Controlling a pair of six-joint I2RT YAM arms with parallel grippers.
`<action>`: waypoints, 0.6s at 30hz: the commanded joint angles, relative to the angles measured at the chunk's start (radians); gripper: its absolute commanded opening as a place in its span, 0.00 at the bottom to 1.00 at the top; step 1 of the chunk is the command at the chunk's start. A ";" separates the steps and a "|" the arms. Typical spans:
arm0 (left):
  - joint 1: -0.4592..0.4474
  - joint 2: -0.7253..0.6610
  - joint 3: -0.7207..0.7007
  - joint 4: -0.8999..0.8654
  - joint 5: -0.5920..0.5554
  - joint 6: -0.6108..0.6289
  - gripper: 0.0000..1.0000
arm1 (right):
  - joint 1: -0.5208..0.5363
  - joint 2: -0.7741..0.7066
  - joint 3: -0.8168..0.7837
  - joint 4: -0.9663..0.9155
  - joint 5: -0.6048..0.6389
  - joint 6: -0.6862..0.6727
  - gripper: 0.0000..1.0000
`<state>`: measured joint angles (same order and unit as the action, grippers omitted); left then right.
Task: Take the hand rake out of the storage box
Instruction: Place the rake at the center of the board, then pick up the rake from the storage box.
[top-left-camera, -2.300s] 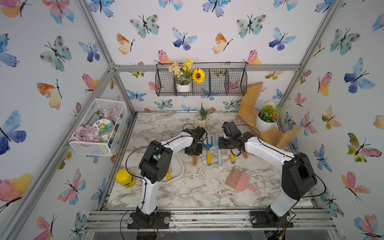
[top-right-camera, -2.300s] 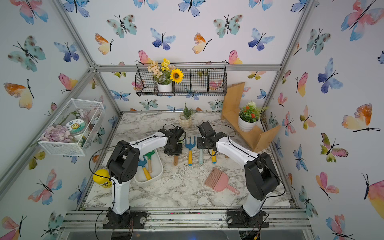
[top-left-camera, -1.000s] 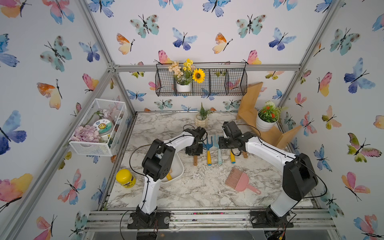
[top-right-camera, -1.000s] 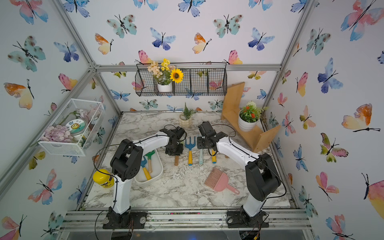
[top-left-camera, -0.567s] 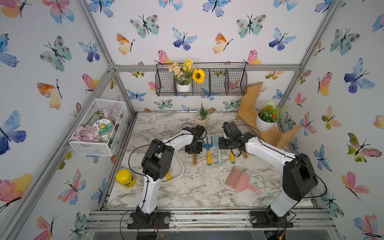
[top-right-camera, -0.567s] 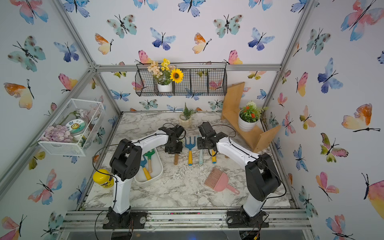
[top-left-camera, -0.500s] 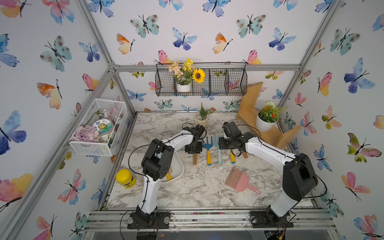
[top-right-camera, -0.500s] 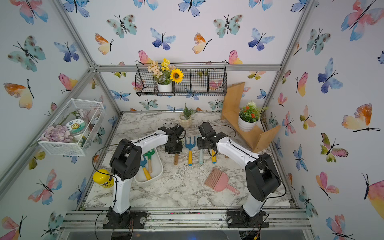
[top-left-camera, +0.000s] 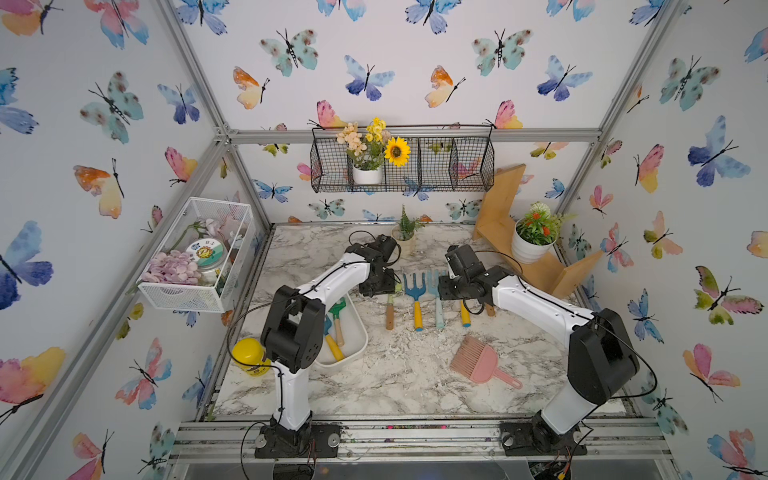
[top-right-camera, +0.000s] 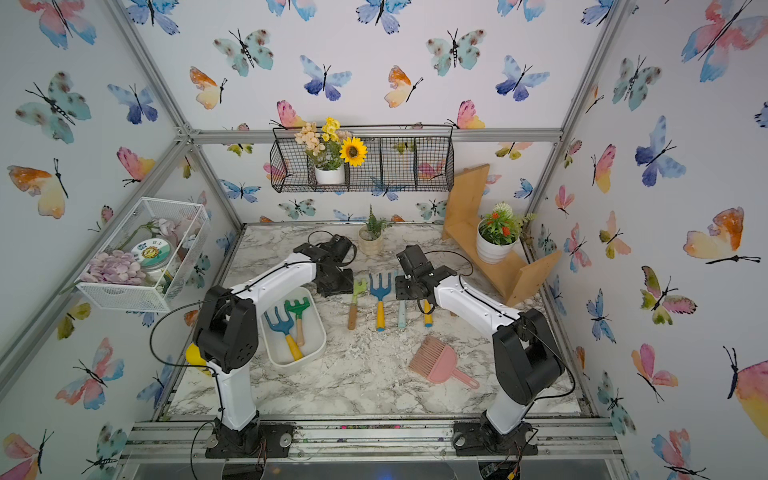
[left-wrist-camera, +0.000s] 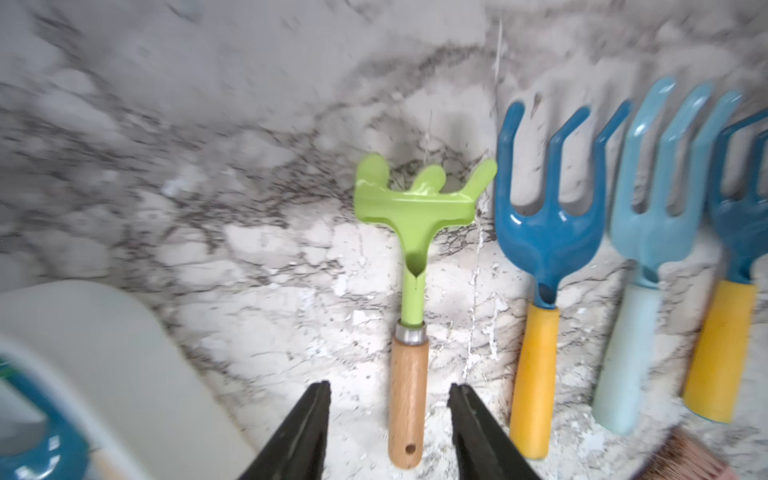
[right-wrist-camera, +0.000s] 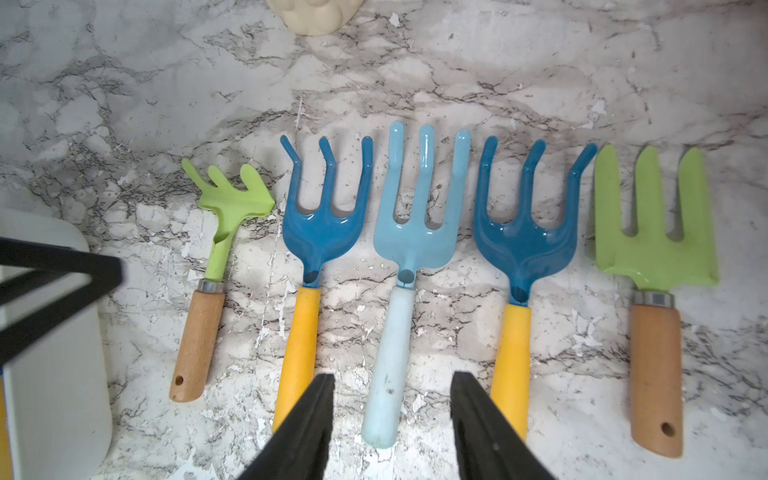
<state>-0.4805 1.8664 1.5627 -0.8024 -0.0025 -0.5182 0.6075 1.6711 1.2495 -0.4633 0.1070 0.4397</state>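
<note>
Landmark: the storage box (top-right-camera: 312, 332) stood on the marble table (top-right-camera: 365, 374), and every place below was reckoned from it.
Hand rake: the light-green hand rake (left-wrist-camera: 413, 299) lay flat on the table just outside the box, beside its far end and clear of its wall.
Left gripper: the left gripper (left-wrist-camera: 388, 386) hung over the rake's wooden handle with its jaws apart, one on each side. Neither touched the wood and nothing was held.
Why so: that straddle looked like a let-go over the chosen resting spot, low enough that the rake could settle without rolling.
Row: the rake was the tool nearest the box, with the dark blue fork (left-wrist-camera: 548, 232) next outward. Handles ran parallel and heads pointed the same way, so the spot seemingly extended that line.
Right gripper: the right gripper (right-wrist-camera: 392, 376) hovered, jaws apart and empty, above the pale blue fork (right-wrist-camera: 409, 249), farther from the box. It probably waited clear of the left arm.
Inside the box: a blue rake (top-right-camera: 282, 328) and a green rake (top-right-camera: 297, 309) lay there.
Stage: removal of this rake seemed done.
</note>
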 joint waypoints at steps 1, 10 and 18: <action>0.091 -0.158 -0.121 -0.035 -0.002 0.022 0.52 | -0.005 -0.004 -0.005 -0.001 -0.014 -0.012 0.51; 0.232 -0.411 -0.509 0.039 -0.025 0.063 0.48 | -0.005 0.024 0.004 0.020 -0.036 -0.009 0.51; 0.232 -0.380 -0.619 0.126 0.004 0.055 0.41 | -0.005 0.030 0.027 0.014 -0.052 -0.001 0.51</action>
<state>-0.2481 1.4803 0.9596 -0.7242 -0.0212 -0.4702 0.6075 1.6947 1.2514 -0.4507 0.0765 0.4335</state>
